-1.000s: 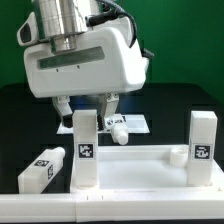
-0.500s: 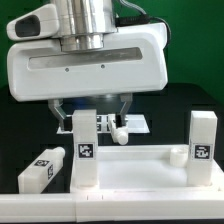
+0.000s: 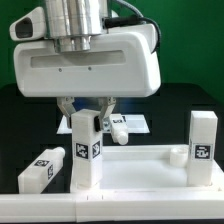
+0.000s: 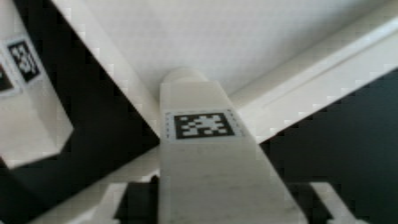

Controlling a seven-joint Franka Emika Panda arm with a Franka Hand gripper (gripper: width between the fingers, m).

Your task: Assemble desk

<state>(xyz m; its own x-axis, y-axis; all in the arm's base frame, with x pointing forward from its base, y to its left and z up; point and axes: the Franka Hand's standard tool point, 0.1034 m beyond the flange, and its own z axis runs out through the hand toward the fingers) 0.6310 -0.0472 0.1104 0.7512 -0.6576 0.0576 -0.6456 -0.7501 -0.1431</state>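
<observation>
The white desk tabletop (image 3: pixel 140 172) lies flat near the front, with a round socket (image 3: pixel 178 155) at one corner. A tagged leg (image 3: pixel 85 150) stands upright on its side toward the exterior view's left. My gripper (image 3: pixel 87 105) hangs over this leg, one finger on each side of its top. In the wrist view the leg (image 4: pixel 205 140) runs up between the fingers (image 4: pixel 125 200); the jaws have closed on it. A second leg (image 3: pixel 203 145) stands upright toward the exterior view's right.
One loose leg (image 3: pixel 40 168) lies flat off the tabletop's end at the exterior view's left. Another leg (image 3: pixel 118 126) lies behind, by the marker board (image 3: pixel 135 121). The arm's big white body hides most of the back.
The gripper has stayed over the upright leg, and its fingers have closed on the leg's sides. The leg's top looks slightly turned.
</observation>
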